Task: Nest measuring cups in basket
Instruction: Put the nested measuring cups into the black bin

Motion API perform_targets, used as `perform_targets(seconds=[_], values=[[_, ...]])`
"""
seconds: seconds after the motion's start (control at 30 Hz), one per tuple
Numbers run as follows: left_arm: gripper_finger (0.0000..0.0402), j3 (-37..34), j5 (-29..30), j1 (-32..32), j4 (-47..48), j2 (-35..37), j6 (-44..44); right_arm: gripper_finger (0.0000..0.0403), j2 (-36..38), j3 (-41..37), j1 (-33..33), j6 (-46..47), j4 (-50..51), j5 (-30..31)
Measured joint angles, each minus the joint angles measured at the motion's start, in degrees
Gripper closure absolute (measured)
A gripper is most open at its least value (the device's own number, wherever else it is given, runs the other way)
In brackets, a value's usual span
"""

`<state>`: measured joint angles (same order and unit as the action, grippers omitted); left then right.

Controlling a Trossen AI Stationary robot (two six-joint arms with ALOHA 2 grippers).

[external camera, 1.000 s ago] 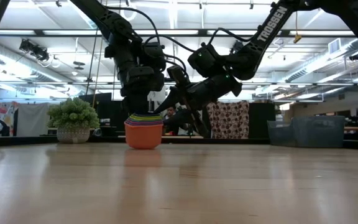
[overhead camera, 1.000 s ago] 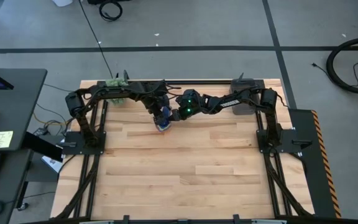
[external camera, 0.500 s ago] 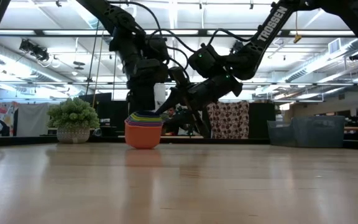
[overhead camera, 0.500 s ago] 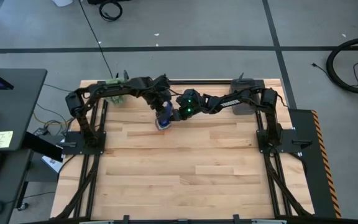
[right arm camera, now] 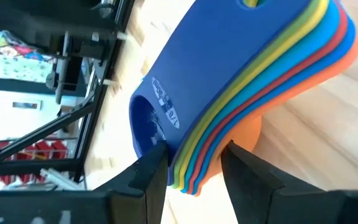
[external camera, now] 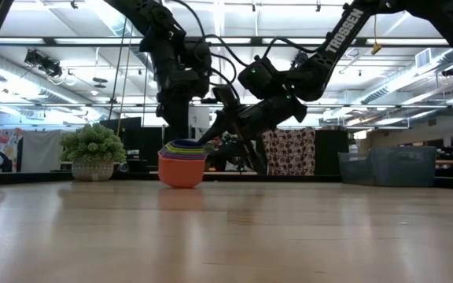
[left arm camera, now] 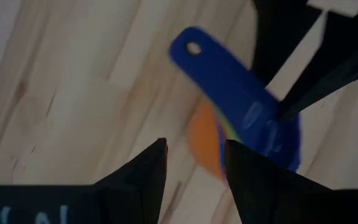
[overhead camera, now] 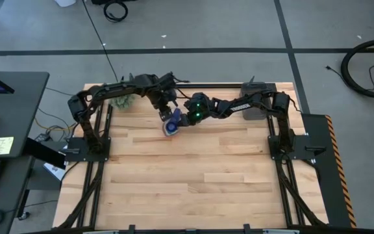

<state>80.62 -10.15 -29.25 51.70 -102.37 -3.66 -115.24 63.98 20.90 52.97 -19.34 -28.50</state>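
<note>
Handles of the nested measuring cups (right arm camera: 253,74) fan straight toward my right gripper (right arm camera: 193,163), whose fingers are clamped on them. My left gripper (left arm camera: 194,163) hovers above the stack, open and empty, so the right is nearer

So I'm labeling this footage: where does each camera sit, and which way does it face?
High: overhead, looking straight down; both arms meet over the stacked measuring cups.
Low: table height, looking level across; arms come down to the stack, plant beside.
Left wrist: over the stack; left gripper open, empty.
Right wrist: close on the stacked handles; right gripper gripping them.
All four views share the stack.
</note>
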Motion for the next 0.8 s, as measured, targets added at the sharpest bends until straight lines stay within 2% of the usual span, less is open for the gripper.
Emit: perform_targets(seconds=[0.13, 0.33, 0.8], values=[[0.0239, 0.8, 0.0, -2.0, 3.0, 0.0, 1.0, 0.0251, 0.0, 0.0, 1.0, 0.0, 0.2, -3.3], [0.0239, 4.6, -0.2, -5.0, 7.3, 0.4, 3.0, 0.0251, 0.0, 0.0, 2.3, 0.0, 0.2, -4.0], [0.0239, 23.5, -1.1, -10.2, 12.1, 6.9, 2.5, 0.0254, 0.0, 0.0, 3.3, -0.6, 0.0, -4.1]])
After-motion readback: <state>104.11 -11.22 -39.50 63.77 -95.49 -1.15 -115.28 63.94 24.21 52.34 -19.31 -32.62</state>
